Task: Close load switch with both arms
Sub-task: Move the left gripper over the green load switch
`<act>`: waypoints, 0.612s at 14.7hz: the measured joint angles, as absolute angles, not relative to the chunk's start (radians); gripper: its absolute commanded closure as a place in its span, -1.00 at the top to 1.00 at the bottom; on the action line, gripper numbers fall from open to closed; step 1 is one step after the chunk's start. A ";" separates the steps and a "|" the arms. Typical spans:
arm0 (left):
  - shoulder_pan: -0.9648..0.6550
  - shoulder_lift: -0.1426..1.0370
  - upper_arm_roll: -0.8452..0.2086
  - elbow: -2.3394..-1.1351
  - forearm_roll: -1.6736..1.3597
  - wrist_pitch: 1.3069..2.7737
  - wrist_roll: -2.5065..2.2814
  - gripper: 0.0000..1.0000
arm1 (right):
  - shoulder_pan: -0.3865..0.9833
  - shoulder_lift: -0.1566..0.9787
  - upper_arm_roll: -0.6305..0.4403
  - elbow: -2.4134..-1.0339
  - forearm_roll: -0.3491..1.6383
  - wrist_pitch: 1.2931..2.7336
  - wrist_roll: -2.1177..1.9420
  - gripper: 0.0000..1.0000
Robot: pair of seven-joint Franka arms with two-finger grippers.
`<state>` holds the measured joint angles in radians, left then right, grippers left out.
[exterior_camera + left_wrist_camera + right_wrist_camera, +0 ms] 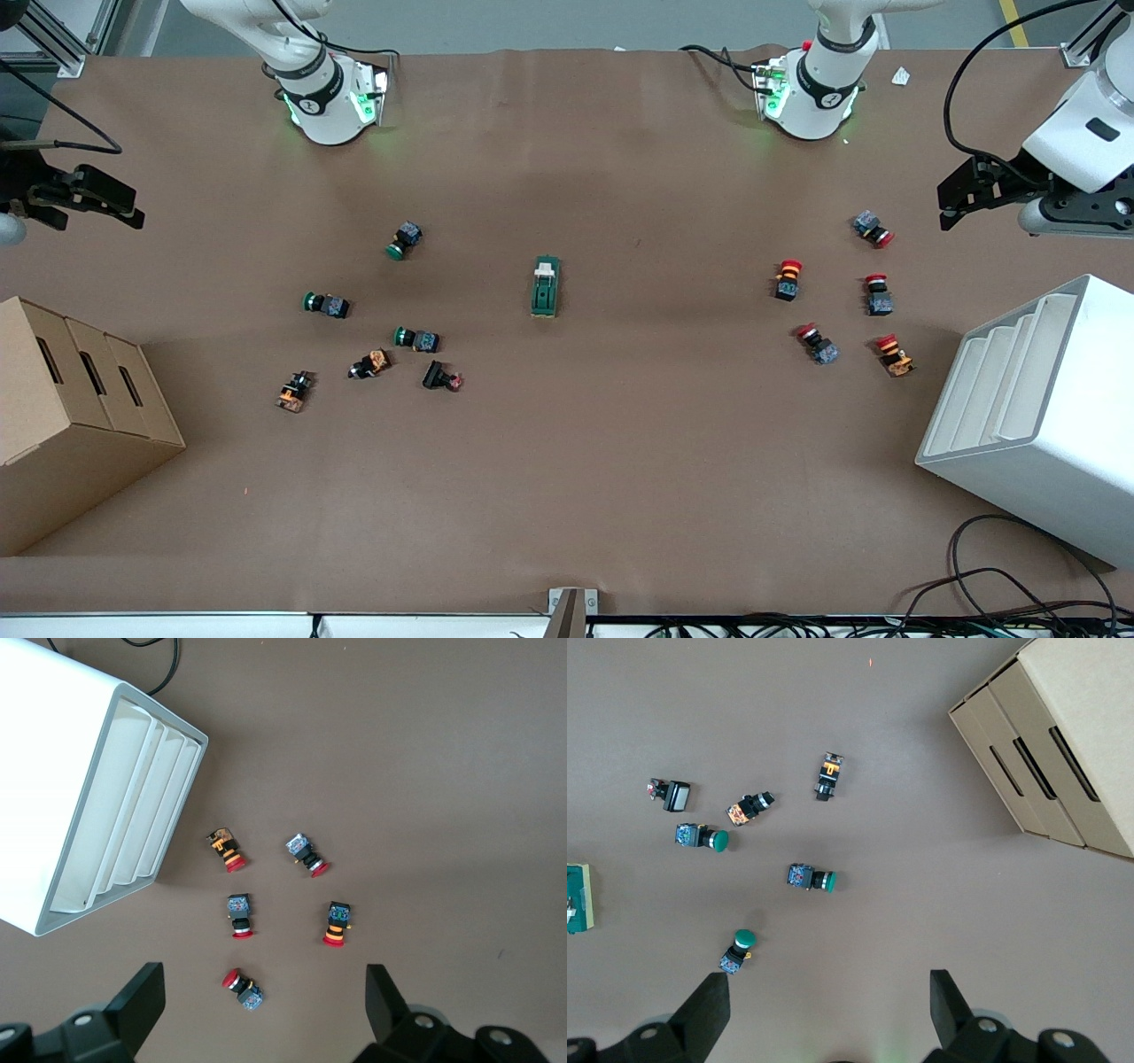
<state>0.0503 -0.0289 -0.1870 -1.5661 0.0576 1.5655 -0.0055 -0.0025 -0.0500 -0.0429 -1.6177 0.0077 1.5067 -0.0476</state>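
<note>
The load switch point(545, 287), a dark-green block with a cream-white lever piece at its end toward the robots' bases, lies in the middle of the table. Its edge shows in the right wrist view point(578, 897). My left gripper point(959, 202) is open and empty, up in the air at the left arm's end of the table, over the red-capped push buttons point(242, 987). My right gripper point(115, 206) is open and empty, up at the right arm's end, over bare table beside a green-capped push button point(738, 951). Both grippers are well apart from the switch.
Several red-capped push buttons point(875, 293) lie toward the left arm's end beside a white slotted bin point(1036, 416). Several green-capped and dark push buttons point(416, 338) lie toward the right arm's end beside a cardboard box point(62, 416). Cables point(1001, 594) run along the table's near edge.
</note>
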 measured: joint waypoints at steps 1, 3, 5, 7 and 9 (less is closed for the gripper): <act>0.050 -0.029 -0.187 -1.566 0.058 1.565 -0.006 1.00 | -0.003 -0.050 -0.043 -1.618 0.008 1.507 -0.048 1.00; 0.049 -0.029 -0.188 -1.566 0.057 1.565 -0.006 1.00 | -0.003 -0.050 -0.043 -1.618 0.008 1.507 -0.048 1.00; 0.043 -0.029 -0.193 -1.566 0.053 1.565 -0.011 1.00 | -0.003 -0.050 -0.043 -1.618 0.008 1.507 -0.048 1.00; 0.035 -0.025 -0.217 -1.567 0.009 1.573 -0.042 1.00 | -0.002 -0.050 -0.042 -1.618 0.008 1.507 -0.048 1.00; 0.025 -0.007 -0.273 -1.576 -0.019 1.604 -0.086 1.00 | -0.002 -0.050 -0.042 -1.618 0.008 1.507 -0.048 1.00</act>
<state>0.0250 -0.0074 -0.2734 -1.5761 -0.0192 1.6041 -0.0858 -0.0023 -0.0500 -0.0419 -1.6177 0.0077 1.5067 -0.0476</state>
